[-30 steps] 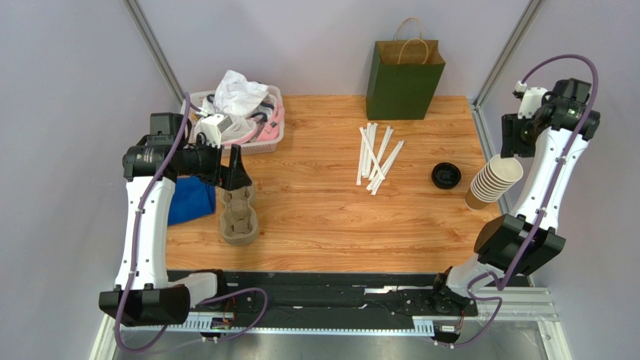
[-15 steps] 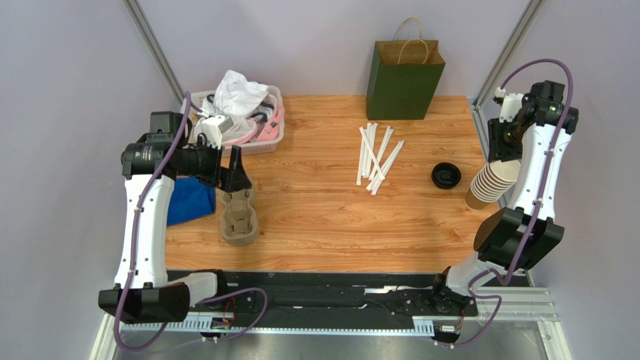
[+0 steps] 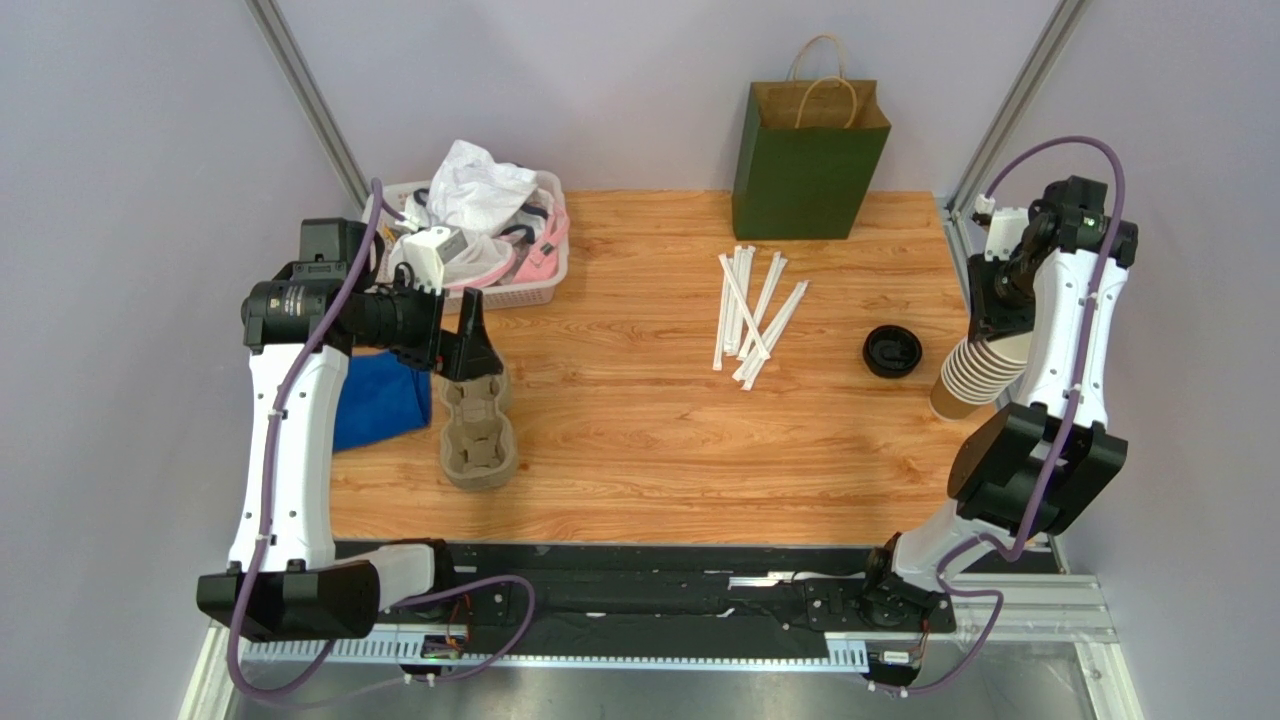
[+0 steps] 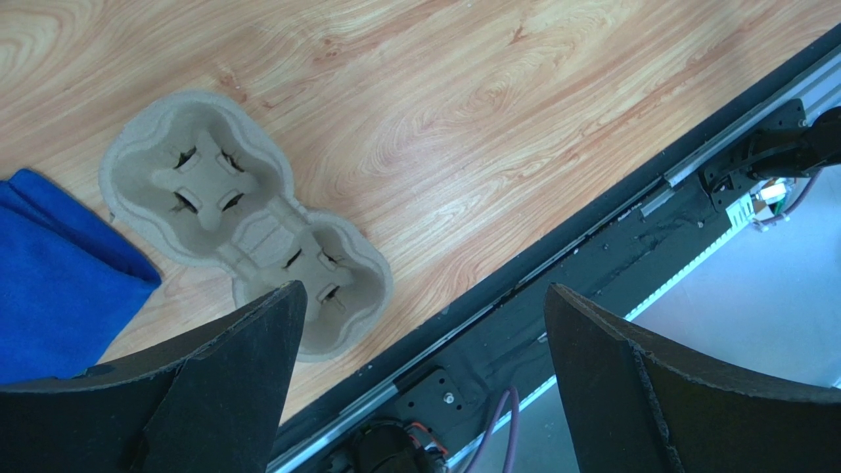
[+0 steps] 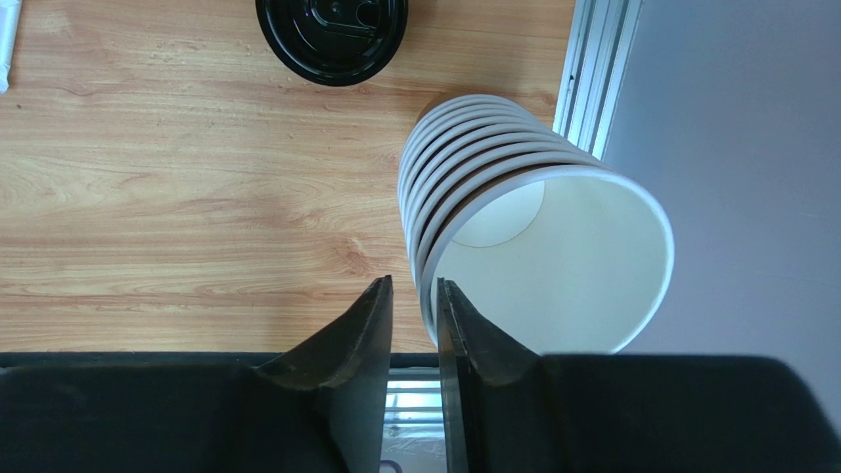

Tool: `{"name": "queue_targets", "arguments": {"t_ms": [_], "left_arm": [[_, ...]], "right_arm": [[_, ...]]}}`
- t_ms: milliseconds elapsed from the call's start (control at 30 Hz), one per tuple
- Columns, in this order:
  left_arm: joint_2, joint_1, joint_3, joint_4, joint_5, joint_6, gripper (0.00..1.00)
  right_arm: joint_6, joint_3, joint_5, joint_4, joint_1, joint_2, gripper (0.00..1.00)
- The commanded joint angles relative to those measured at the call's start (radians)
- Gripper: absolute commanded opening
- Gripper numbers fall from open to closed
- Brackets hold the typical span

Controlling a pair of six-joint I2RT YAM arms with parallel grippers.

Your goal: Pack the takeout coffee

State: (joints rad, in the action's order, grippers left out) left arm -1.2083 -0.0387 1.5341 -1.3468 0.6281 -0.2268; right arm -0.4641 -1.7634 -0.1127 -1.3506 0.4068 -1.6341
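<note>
Stack of kraft cups (image 5: 513,197) stands upright at the counter's (image 3: 646,435) right edge, white mouth facing the right wrist camera. No cup has a lid on. The black lid (image 3: 893,351) lies flat on the wood just left of the stack, apart from it. Right fingers (image 5: 380,305) stand at the top cup's rim, narrowly parted. One is inside the mouth and one outside, with the cup wall between them. We cannot tell whether they pinch it. Left fingers (image 4: 267,335) are spread wide and hold nothing, hovering above the pulp cup carrier (image 4: 247,227) near the counter's left side, beside a blue cloth (image 4: 49,276). Paper-wrapped straws (image 3: 751,315) lie mid-counter, and a green paper bag (image 3: 809,158) stands upright at the back.
</note>
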Motion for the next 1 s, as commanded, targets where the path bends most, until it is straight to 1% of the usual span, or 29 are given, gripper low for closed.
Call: {"name": "queue_targets", "arguments": {"t_ms": [0,133,200,233,267,800,833,967], "left_arm": [[0.004,0.007,0.034,-0.014,0.016,-0.016,0.99],[0.007,0.010,0.029,-0.011,0.016,-0.014,0.99],[0.009,0.010,0.024,-0.008,0.016,-0.013,0.99],[0.009,0.010,0.024,-0.005,0.016,-0.013,0.99],[0.007,0.010,0.023,-0.005,0.018,-0.009,0.99],[0.012,0.013,0.000,0.012,0.025,-0.013,0.99],[0.010,0.013,0.000,0.014,0.025,-0.011,0.99],[0.010,0.014,-0.006,0.020,0.027,-0.009,0.99]], "right_arm": [[0.002,-0.001,0.022,-0.119,-0.005,0.014,0.22],[-0.008,-0.025,0.033,-0.133,-0.006,0.022,0.18],[-0.013,-0.033,0.045,-0.134,-0.006,0.026,0.10],[-0.016,-0.034,0.050,-0.136,-0.006,0.026,0.04],[-0.018,-0.037,0.057,-0.139,-0.006,0.025,0.00],[-0.039,-0.100,0.111,-0.154,-0.025,0.060,0.00],[-0.041,-0.099,0.146,-0.151,-0.029,0.060,0.00],[-0.044,-0.074,0.188,-0.128,-0.043,0.075,0.00]]}}
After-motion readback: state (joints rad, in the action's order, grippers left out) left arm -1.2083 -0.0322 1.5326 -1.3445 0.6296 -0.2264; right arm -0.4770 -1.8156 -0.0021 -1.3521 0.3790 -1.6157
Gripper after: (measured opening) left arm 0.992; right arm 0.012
